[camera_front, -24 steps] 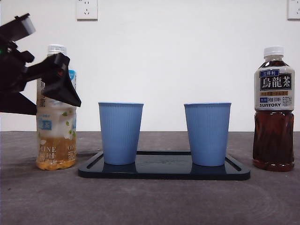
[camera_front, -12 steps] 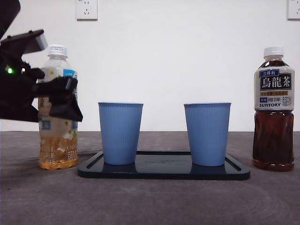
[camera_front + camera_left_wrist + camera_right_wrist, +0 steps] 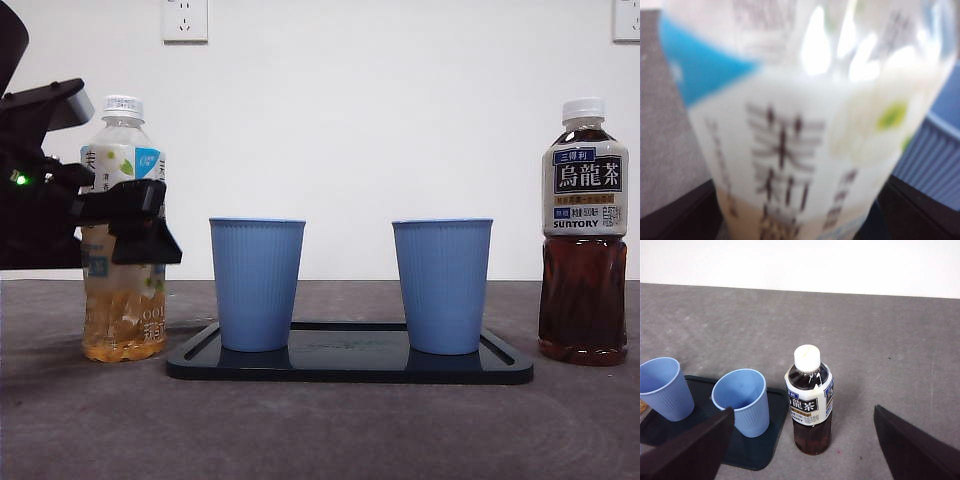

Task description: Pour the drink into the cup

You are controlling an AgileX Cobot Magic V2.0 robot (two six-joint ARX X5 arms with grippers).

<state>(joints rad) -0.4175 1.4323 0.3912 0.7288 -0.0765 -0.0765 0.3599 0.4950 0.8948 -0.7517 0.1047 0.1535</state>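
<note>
The left gripper (image 3: pixel 135 225) reaches in from the tabletop's left edge at mid-height of the jasmine tea bottle (image 3: pixel 122 230), its black jaws standing either side of the label. In the left wrist view the bottle (image 3: pixel 805 125) fills the gap between the two jaws, though whether they press on it or merely flank it cannot be told. The bottle stands upright on the grey tabletop (image 3: pixel 320 430), white cap on, pale amber tea in its lower part, just left of the black tray (image 3: pixel 350 368).

Two blue ribbed cups stand upright on the tray, the left cup (image 3: pixel 257 284) nearest the bottle, the right cup (image 3: pixel 442 285) well apart from it. A capped Suntory oolong tea bottle (image 3: pixel 585 232) stands beyond the tray's right end.

The right gripper (image 3: pixel 800 450) is held back from the oolong bottle (image 3: pixel 809 400), jaws spread wide, holding nothing.
</note>
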